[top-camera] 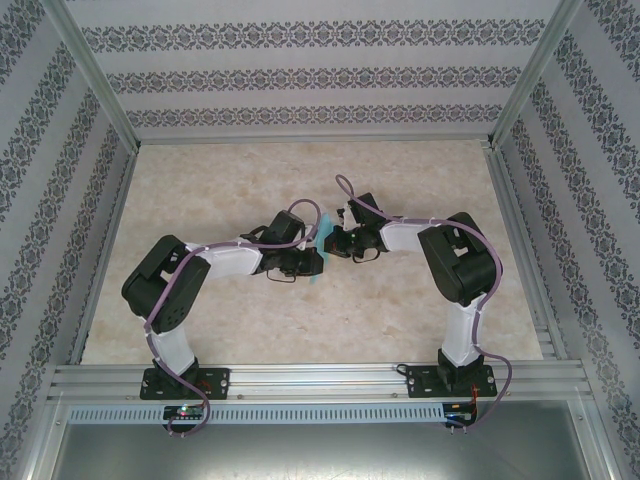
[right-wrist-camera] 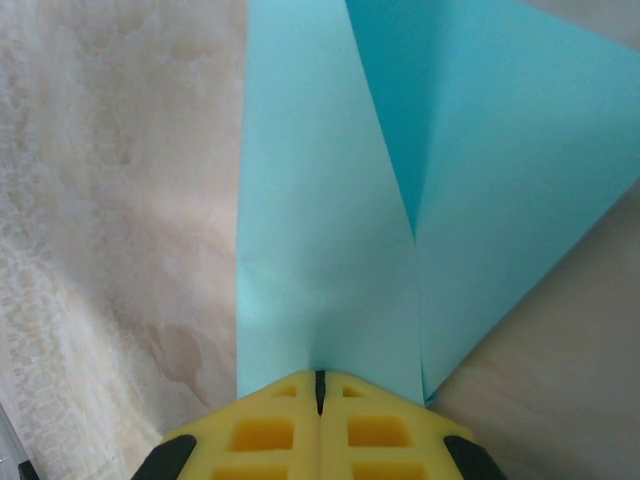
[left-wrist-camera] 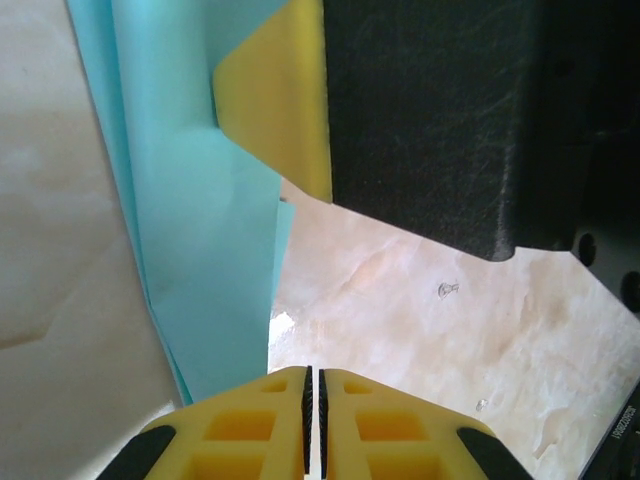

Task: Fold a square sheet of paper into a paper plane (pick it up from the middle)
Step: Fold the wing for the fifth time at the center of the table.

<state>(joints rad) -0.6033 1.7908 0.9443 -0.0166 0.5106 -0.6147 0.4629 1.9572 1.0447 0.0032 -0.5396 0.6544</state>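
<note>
Four yellow fingers [right-wrist-camera: 292, 402], one folded sheet [right-wrist-camera: 330, 200]

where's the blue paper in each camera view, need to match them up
Top external: blue paper, a small sliver at picture centre.
Left wrist: tall strip left of centre, yellow underside showing at top.
Right wrist: wide, centre to upper right, running into the shut right gripper.
Shared landmark: the marbled beige tabletop.

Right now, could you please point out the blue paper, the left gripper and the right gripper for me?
blue paper [right-wrist-camera: 330, 250], right wrist view, on its broad left panel.
left gripper [left-wrist-camera: 308, 375], left wrist view, midway between its yellow fingertips.
right gripper [right-wrist-camera: 320, 378], right wrist view, midway between its yellow fingertips.
</note>
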